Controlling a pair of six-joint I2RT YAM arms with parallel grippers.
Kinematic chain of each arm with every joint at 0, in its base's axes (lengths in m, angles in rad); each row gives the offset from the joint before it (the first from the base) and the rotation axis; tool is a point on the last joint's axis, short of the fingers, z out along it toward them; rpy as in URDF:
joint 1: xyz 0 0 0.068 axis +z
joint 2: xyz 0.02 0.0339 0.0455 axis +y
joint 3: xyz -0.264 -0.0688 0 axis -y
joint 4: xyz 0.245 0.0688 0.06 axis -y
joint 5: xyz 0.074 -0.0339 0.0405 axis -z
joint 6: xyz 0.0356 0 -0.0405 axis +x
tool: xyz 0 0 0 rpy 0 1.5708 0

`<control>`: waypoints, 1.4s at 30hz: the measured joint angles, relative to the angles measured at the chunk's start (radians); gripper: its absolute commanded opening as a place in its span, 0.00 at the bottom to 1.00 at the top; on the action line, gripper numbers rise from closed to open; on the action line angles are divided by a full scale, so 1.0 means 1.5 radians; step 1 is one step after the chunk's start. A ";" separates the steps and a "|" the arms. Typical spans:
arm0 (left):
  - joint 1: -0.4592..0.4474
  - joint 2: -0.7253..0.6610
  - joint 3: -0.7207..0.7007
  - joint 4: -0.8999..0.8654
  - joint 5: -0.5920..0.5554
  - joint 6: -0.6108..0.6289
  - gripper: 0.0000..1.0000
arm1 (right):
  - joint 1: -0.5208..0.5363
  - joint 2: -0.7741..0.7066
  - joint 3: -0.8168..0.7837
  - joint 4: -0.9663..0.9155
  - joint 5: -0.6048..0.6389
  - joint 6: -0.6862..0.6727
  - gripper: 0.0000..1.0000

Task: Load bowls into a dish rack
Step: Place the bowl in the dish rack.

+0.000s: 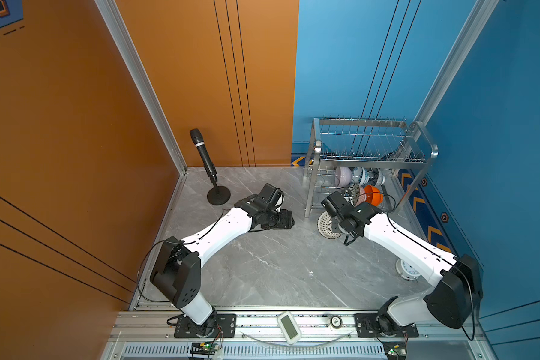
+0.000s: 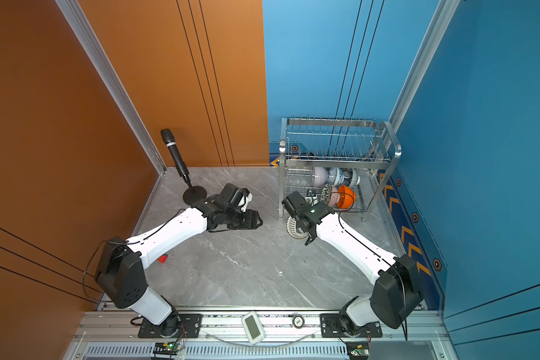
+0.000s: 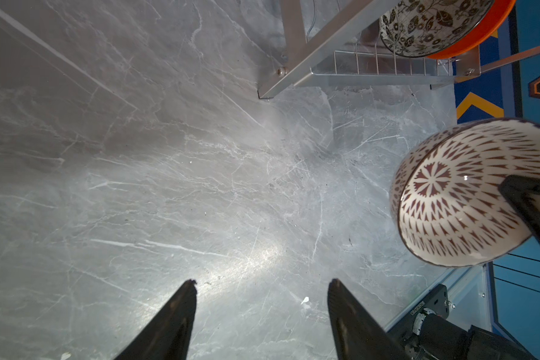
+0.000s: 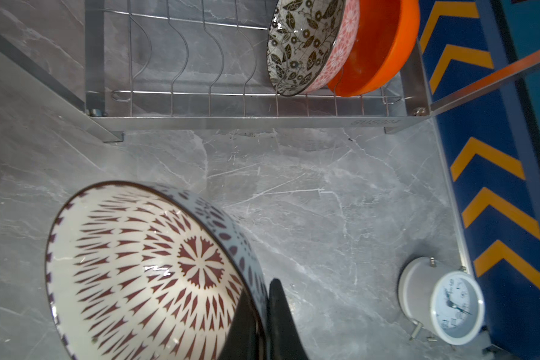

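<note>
Microphone (image 1: 205,156) stands on its stand beyond the left hand (image 3: 262,282), a little to its left. Left hand: released, fingers spread, nothing between them, bare grey desk (image 3: 138,187) beneath.

Right hand (image 4: 264,299): clenched on the rim of the lattice bowl (image 4: 144,268), one finger inside, one outside. The bowl is tipped on its side, just in front of the dish rack (image 4: 247,122), outside it.

Ahead of this hand, lower tier: leaf bowl (image 4: 300,46) leans on the orange bowl (image 4: 381,46), both on edge. Behind them, lilac bowl (image 1: 343,175) and blue-and-white bowl (image 1: 360,176).

Clock (image 4: 443,302) lies on the desk right of this hand, near the blue wall.
</note>
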 measured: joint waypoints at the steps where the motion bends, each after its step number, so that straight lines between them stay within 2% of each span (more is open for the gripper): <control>1: 0.002 -0.003 -0.001 0.000 -0.001 0.000 0.68 | -0.001 0.004 0.006 -0.006 0.009 -0.006 0.00; 29: 0.010 -0.014 -0.013 0.000 -0.023 -0.018 0.66 | -0.004 0.146 0.142 -0.074 0.323 -0.170 0.00; 35: 0.010 -0.014 -0.013 0.000 -0.033 -0.018 0.66 | -0.020 0.182 0.152 -0.073 0.366 -0.200 0.00; 42: 0.012 -0.007 -0.012 0.000 -0.035 -0.018 0.66 | -0.044 0.195 0.152 -0.063 0.376 -0.224 0.00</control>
